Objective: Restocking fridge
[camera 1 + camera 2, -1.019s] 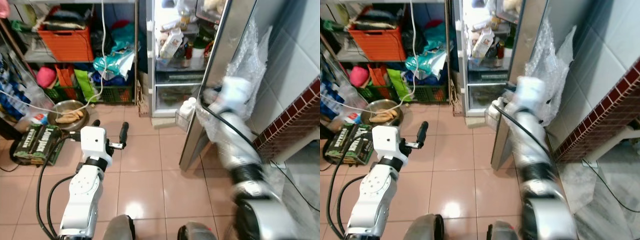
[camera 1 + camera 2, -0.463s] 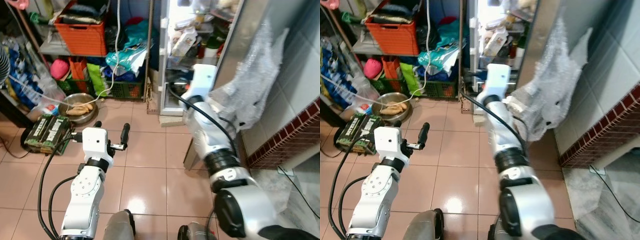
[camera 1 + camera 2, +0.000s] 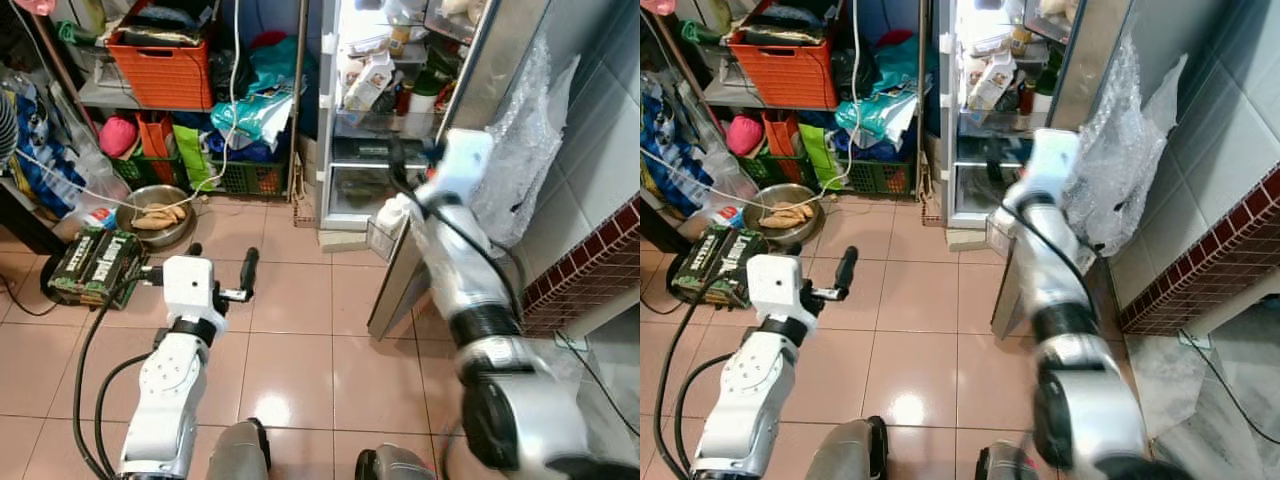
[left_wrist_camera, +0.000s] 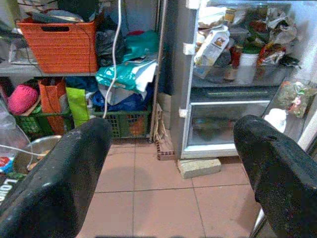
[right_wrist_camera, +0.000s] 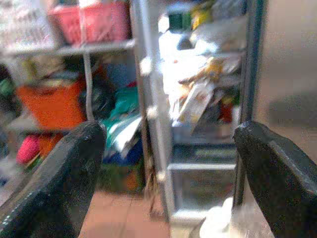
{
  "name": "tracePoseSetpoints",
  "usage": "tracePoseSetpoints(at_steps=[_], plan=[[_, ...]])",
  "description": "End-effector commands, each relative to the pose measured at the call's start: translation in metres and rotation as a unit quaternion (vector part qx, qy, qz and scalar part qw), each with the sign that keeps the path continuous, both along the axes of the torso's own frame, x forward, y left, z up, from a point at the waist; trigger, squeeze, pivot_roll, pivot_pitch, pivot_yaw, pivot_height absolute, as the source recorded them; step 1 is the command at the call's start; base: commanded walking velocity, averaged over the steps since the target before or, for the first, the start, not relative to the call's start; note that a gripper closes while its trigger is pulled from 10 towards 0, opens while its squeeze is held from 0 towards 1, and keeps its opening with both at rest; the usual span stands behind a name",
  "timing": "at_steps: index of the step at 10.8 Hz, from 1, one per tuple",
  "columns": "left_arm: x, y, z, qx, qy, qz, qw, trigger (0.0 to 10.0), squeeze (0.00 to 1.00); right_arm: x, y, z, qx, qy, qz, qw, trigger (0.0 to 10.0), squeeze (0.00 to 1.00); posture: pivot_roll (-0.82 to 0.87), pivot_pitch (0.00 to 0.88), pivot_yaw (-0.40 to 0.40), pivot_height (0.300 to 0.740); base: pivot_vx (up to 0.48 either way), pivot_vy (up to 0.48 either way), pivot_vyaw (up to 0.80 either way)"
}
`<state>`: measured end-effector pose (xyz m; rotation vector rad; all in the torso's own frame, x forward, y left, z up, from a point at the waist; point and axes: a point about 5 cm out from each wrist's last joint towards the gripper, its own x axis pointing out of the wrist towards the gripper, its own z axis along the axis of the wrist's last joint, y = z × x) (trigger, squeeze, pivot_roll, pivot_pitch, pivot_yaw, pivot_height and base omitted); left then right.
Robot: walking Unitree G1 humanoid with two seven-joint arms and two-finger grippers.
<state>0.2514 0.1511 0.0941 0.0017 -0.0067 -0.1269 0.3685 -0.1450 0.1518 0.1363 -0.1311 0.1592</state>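
The fridge stands open ahead, its lit shelves crowded with cartons, jars and bags; a white carton leans on the middle shelf. Its steel door swings out to the right, with a white bottle in the low door rack. My right gripper is raised beside the door's edge, blurred. In the right wrist view it is open and empty, facing the shelves. My left gripper hovers low over the tiled floor, open and empty, also facing the fridge.
Left of the fridge, metal shelving holds an orange crate, bags and a green crate. A metal bowl and a green-black box lie on the floor. Bubble wrap hangs behind the door. A brick props the fridge.
My right arm has swung from in front of the fridge opening back to the right, toward the door's edge. The left arm has stayed put.
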Motion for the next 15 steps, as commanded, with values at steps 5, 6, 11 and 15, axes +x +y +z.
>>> tracePoseSetpoints(at_steps=[5, 6, 11, 15], plan=[[0.0, -0.002, 0.002, -0.001, 0.001, -0.003, 1.0, 10.0, 0.0, -0.009, -0.036, -0.021, -0.094, 0.045, 0.011, 0.994, 10.0, 0.0, 0.1, 0.116, -0.015, 0.74, 0.0, 0.0, 0.0], [-0.002, 0.0, 0.003, 0.003, 0.001, -0.002, 1.0, 10.0, 0.0, 0.001, -0.045, -0.013, -0.128, 0.056, -0.047, 0.989, 10.0, 0.0, 0.12, 0.129, -0.017, 0.74, 0.0, 0.0, 0.0], [-0.009, 0.004, 0.001, 0.007, 0.011, 0.003, 1.0, 10.0, 0.0, 0.0, -0.069, -0.014, -0.139, 0.072, -0.079, 0.985, 10.0, 0.0, 0.12, 0.148, -0.011, 0.74, 0.0, 0.0, 0.0], [-0.01, 0.006, 0.003, 0.011, 0.013, 0.003, 1.0, 10.0, 0.0, 0.01, -0.052, 0.001, -0.128, 0.04, -0.119, 0.984, 10.0, 0.0, 0.13, 0.147, -0.012, 0.74, 0.0, 0.0, 0.0]])
